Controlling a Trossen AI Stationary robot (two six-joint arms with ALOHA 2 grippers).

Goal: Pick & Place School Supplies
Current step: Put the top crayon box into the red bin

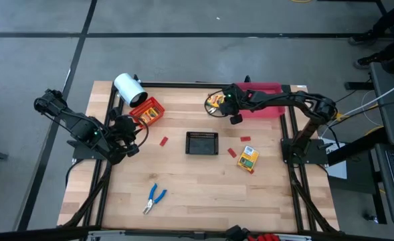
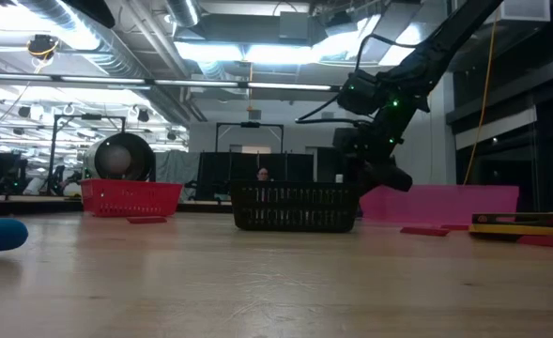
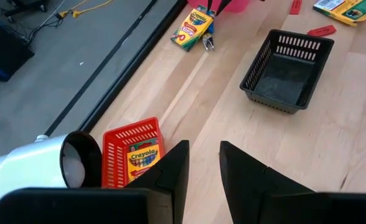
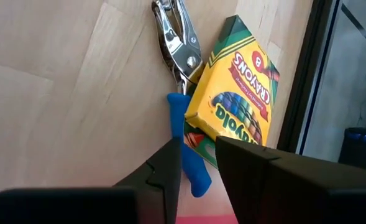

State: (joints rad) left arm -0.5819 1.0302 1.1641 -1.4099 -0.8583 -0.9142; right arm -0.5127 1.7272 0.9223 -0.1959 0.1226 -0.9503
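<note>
Blue-handled tool (image 4: 186, 155) beside crayon box (image 4: 235, 106), right gripper (image 4: 198, 163) hovering above, fingers apart, left gripper (image 3: 202, 167) parted near red basket (image 3: 133, 155)

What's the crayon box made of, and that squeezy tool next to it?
The crayon box looks like printed cardboard: folded edges, glossy yellow-green print. The tool beside it has shiny silvery jaws, probably metal, and a smooth blue handle, likely plastic or rubber coating.
</note>
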